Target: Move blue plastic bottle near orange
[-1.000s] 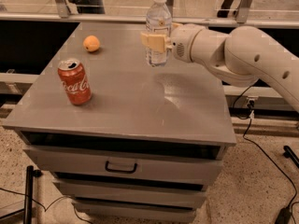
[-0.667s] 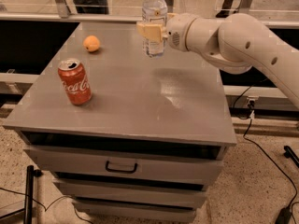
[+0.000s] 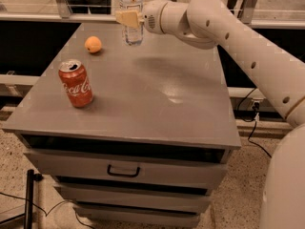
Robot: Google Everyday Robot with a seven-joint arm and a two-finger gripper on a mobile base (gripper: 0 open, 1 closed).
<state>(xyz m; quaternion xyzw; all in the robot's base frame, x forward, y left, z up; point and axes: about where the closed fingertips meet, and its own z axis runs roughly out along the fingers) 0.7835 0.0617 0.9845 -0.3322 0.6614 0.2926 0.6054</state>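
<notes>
The blue plastic bottle (image 3: 131, 13) is a clear water bottle, upright and held above the far part of the grey cabinet top (image 3: 157, 94); its cap is cut off by the top edge of the view. My gripper (image 3: 127, 19) is shut on the bottle around its middle, reaching in from the right. The orange (image 3: 93, 44) lies on the cabinet top at the far left, a short way left of and below the bottle.
A red Coca-Cola can (image 3: 76, 83) stands at the left front of the cabinet top. The cabinet has drawers (image 3: 124, 168) below. My white arm (image 3: 238, 37) spans the right side. A railing and glass run behind the cabinet.
My gripper has carried the bottle up and to the left, toward the orange. The can and the orange have not moved.
</notes>
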